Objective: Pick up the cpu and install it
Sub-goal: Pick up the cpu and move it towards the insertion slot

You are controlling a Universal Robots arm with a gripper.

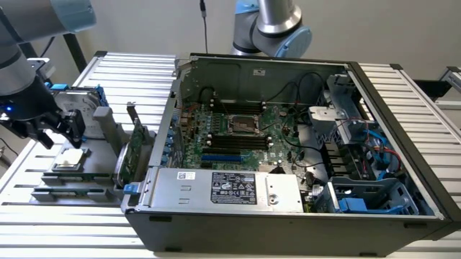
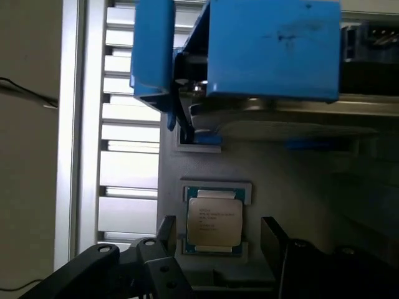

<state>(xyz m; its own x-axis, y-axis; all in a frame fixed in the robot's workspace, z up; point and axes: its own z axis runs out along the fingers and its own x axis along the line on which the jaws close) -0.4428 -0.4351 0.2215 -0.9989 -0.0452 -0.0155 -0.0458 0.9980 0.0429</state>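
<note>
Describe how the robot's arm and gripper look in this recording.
The robot arm is a rounded grey-silver metal tube with a pale blue plastic joint cap. Its black gripper has a dark cylindrical body carrying a small blue light, and two flat, angular black fingers on bolted linkages.
</note>
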